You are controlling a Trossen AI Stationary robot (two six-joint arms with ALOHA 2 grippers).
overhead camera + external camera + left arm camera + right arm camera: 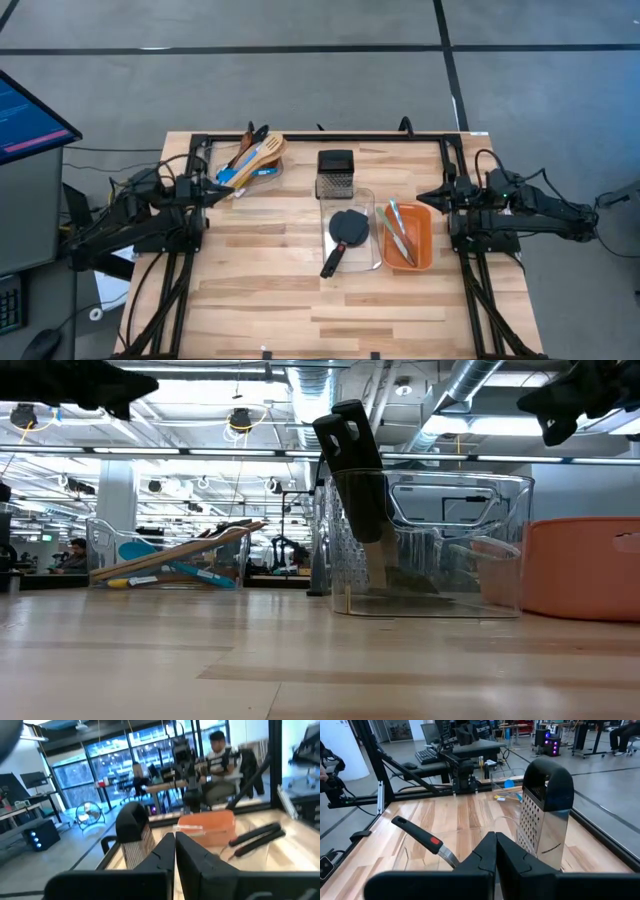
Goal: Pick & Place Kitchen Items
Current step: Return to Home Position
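The left gripper hangs above the table's left edge with its fingers pressed together on nothing. Its tip is just beside a clear bin at the far left corner, which holds wooden spoons and a blue spoon. The right gripper mirrors it at the right edge, its fingers also closed and empty, just off the far corner of an orange bin that holds knives. Between the arms, the steel box grater stands upright. Directly in front of it, a second clear bin holds two black turners whose handles lean out over the near rim.
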